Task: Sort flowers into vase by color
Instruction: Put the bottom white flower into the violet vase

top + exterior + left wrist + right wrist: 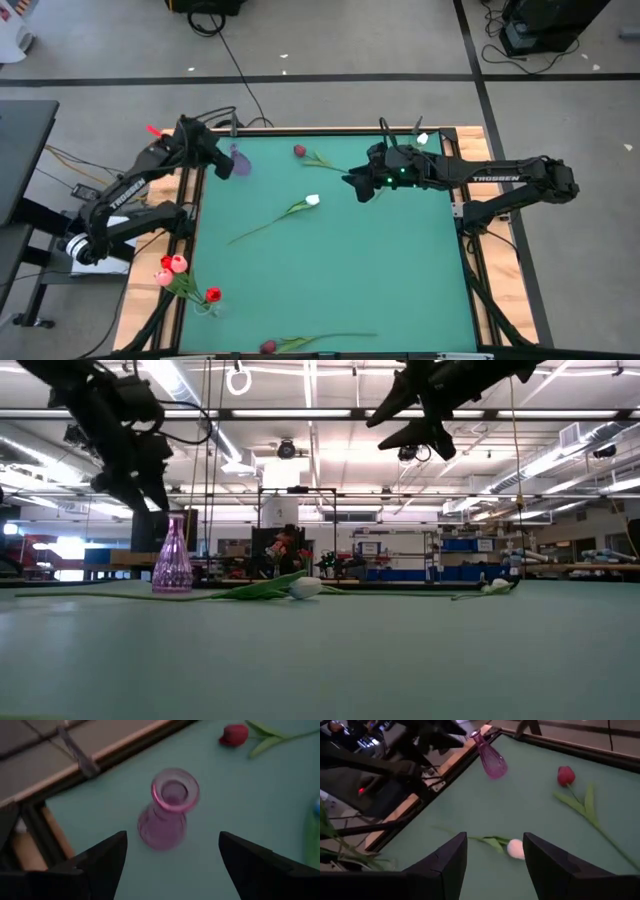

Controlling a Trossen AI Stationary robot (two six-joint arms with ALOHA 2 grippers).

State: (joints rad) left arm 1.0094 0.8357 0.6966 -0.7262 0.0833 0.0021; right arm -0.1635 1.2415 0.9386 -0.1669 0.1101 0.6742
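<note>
Our left pincer [172, 857], fingers apart and empty, hovers over the pink vase [169, 807], our right pincer [495, 857] likewise apart above the white tulip [311, 200] lying nearby, which we judge needs grasping next.

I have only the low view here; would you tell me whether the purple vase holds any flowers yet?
Observer: Not yet. The left wrist view looks down into the purple vase, and its mouth is empty.
Operator: Thank you. Are there any flowers I cannot see from here?
Observer: Yes, a dark red tulip lies at the table's near edge, below your camera's sight.
Operator: And what is the right arm aimed at?
Observer: The right gripper is raised with its jaws open, and its wrist view frames the head of the white tulip between them.
</note>
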